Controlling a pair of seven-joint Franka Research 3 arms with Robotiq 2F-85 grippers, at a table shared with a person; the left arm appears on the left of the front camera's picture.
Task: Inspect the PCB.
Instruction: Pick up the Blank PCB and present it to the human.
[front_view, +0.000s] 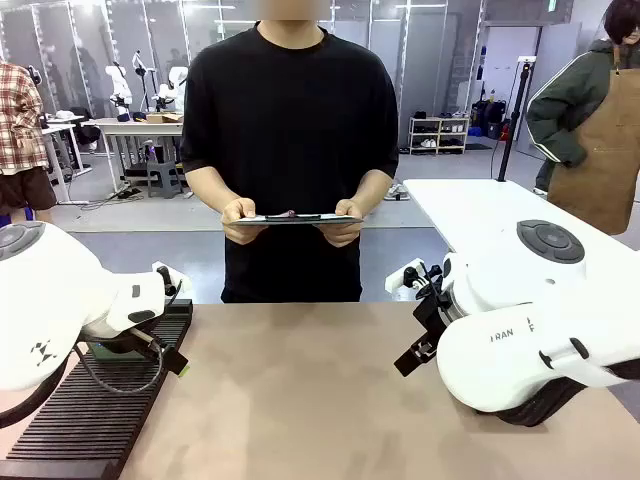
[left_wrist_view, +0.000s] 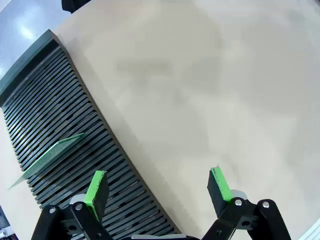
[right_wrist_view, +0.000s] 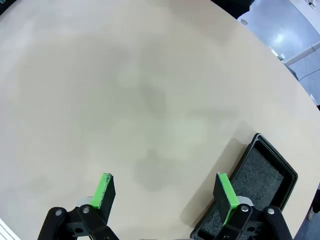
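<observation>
Near left, the PCB (left_wrist_view: 52, 155) stands tilted on edge in a slot of the black rack (left_wrist_view: 60, 100), likely thin, light, stiff and fragile, best pinched by its upper edge; left tool (left_wrist_view: 157, 175) hangs spread over the rack, right tool (right_wrist_view: 165, 177) spread over bench (right_wrist_view: 125, 75) beside the tray (right_wrist_view: 260, 170).

**Camera positions, three views**

Front: fixed at the table's (front_view: 330, 400) near edge, facing across to the person (front_view: 290, 150) at its far edge. Left wrist: close above the table, tilted down, by the slotted rack (left_wrist_view: 65, 130). Right wrist: likewise, by the black tray (right_wrist_view: 257, 182). Front and left wrist share the rack.
</observation>
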